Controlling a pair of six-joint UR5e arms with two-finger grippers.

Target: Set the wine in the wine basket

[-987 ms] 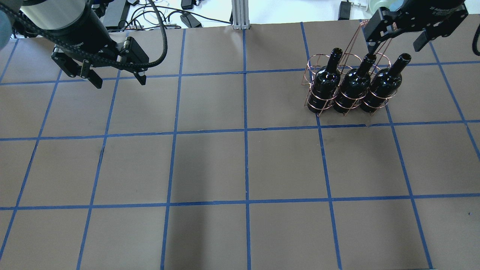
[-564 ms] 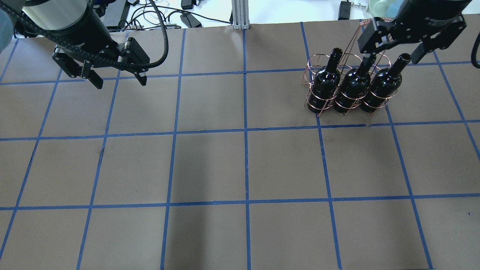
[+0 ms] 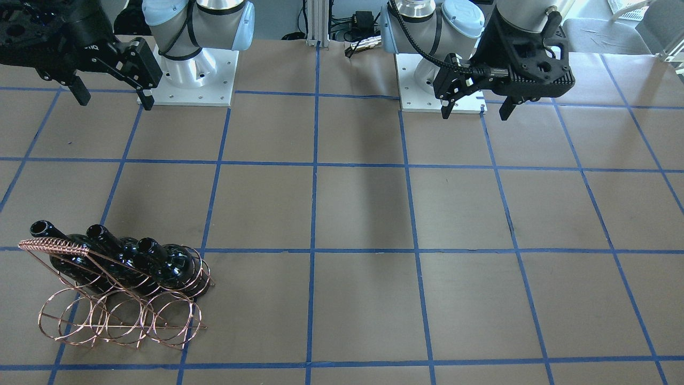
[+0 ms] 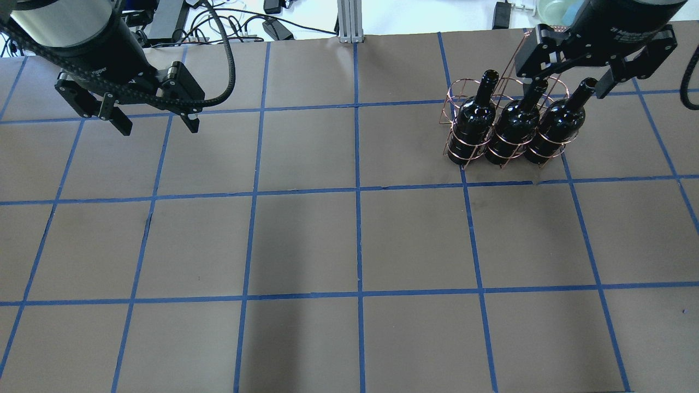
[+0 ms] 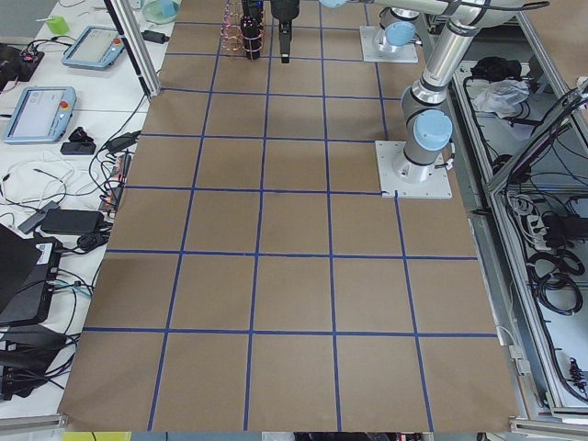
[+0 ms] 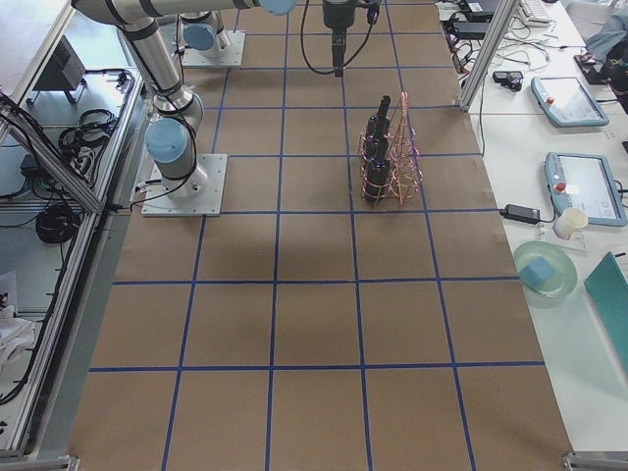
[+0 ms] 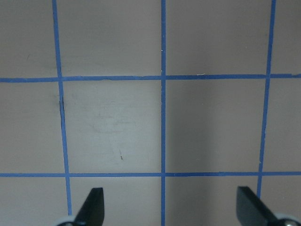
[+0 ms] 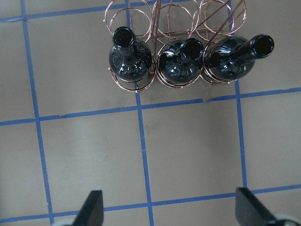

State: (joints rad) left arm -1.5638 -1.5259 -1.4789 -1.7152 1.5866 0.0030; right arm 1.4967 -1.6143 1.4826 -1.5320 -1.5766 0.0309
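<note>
Left end effector (image 4: 159, 130) and right end effector (image 3: 115, 101) both spread wide, fingers downward, above the table (image 4: 306, 240).

Black wine bottles (image 4: 513, 128), copper wine basket (image 3: 53, 246)

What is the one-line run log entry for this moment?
basket: three bottles in row nearest robot, far row empty | left gripper: open, empty | right gripper: open, empty, clear of bottles

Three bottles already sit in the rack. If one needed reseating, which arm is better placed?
Right. The right gripper hangs open close to the bottles in the wine basket. The left gripper, also open, is far across the table from them.
</note>
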